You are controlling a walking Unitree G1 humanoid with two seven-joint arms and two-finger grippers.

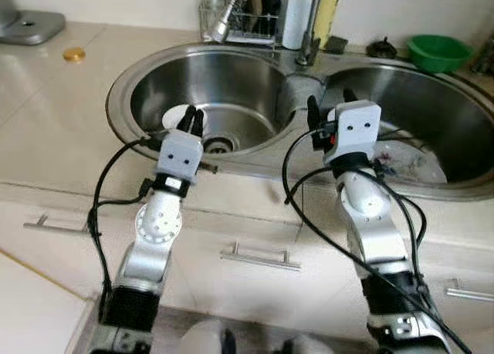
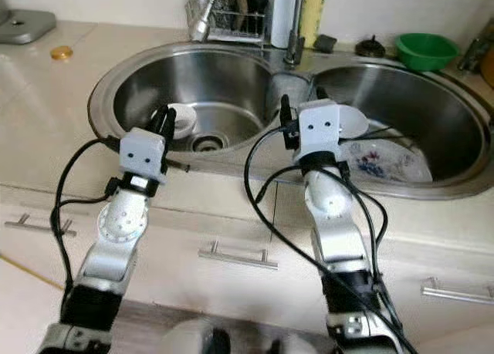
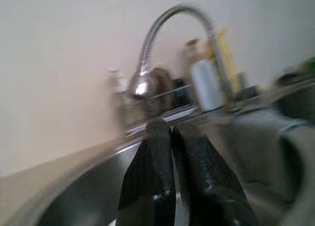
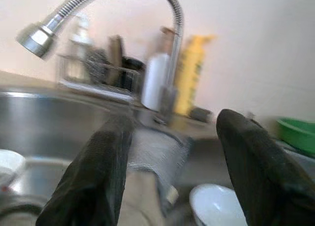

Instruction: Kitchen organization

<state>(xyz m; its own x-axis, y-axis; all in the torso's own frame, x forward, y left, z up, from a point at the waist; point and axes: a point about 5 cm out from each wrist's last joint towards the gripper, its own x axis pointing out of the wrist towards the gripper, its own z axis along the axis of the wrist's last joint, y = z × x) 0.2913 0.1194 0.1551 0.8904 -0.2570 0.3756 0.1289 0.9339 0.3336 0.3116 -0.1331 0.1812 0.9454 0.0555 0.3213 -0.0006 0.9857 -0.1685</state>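
Note:
A steel double sink (image 1: 116, 99) is set into the beige counter. My left gripper (image 1: 191, 119) hangs shut over the front of the left basin, with nothing seen between its fingers (image 3: 157, 152). Just beyond its tips a small white bowl (image 1: 174, 116) lies near the drain (image 1: 218, 145). My right gripper (image 1: 330, 103) is open over the divider, on the right basin's side. In that basin sit a white bowl (image 2: 356, 123) and a patterned plate (image 2: 386, 163). A grey cloth (image 4: 157, 152) is draped over the divider.
The curved faucet (image 1: 228, 15) reaches over the left basin. Behind it stand a wire rack (image 1: 243, 26), a white bottle (image 1: 297, 18) and a yellow bottle (image 1: 328, 11). A green bowl (image 1: 438, 52) sits at the back right, a gold lid (image 1: 74, 54) at the left.

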